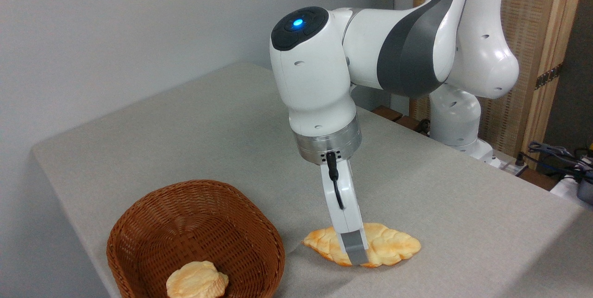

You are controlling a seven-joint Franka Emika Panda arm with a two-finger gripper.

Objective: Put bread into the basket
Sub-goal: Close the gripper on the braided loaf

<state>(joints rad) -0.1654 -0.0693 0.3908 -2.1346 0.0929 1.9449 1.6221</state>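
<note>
Soft, even, fairly bright indoor light falls from above, and focus is sharp across the frame with no visible blur or edge distortion. The glossy white robot arm (398,52) carries pale highlights. Below and left of the grey-tipped fingers (354,247), faint diffuse shadow lies on the grey cloth-covered table (185,131).

Bread (389,244) right of basket (139,224); bun (197,280) inside.
</note>
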